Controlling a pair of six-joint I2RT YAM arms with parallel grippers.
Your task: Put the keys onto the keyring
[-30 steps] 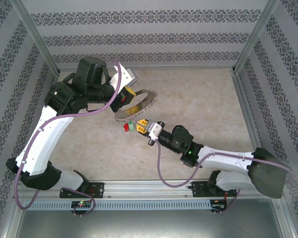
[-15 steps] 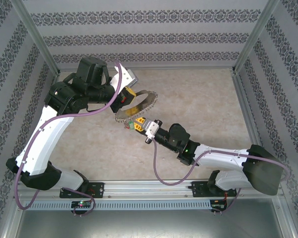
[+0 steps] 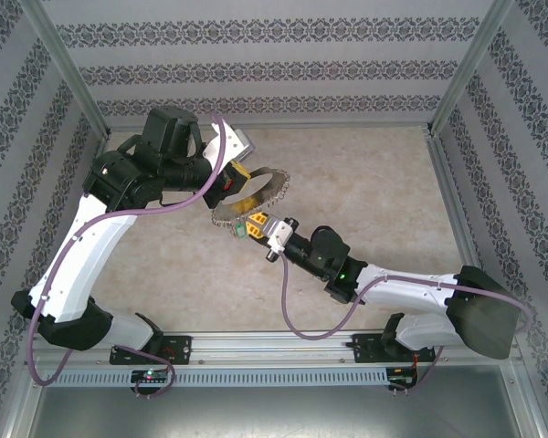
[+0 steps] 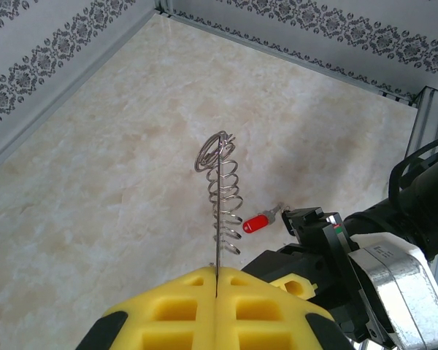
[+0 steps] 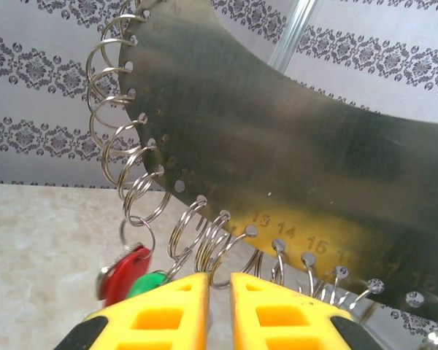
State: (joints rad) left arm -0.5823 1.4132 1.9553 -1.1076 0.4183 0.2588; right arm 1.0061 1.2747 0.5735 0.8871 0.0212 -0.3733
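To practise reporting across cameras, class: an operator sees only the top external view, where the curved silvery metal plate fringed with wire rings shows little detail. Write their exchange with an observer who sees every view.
Operator: Is anything marked on the keyring plate?
Observer: Yes. The right wrist view shows punched holes along its edge, numbered; 13, 14 and 15 are readable.
Operator: How does the left gripper hold it?
Observer: The left wrist view shows its yellow fingers shut on the plate, seen edge-on as a thin line.
Operator: What is beside the right gripper?
Observer: A small red plastic-headed key, just under the plate's wire rings.
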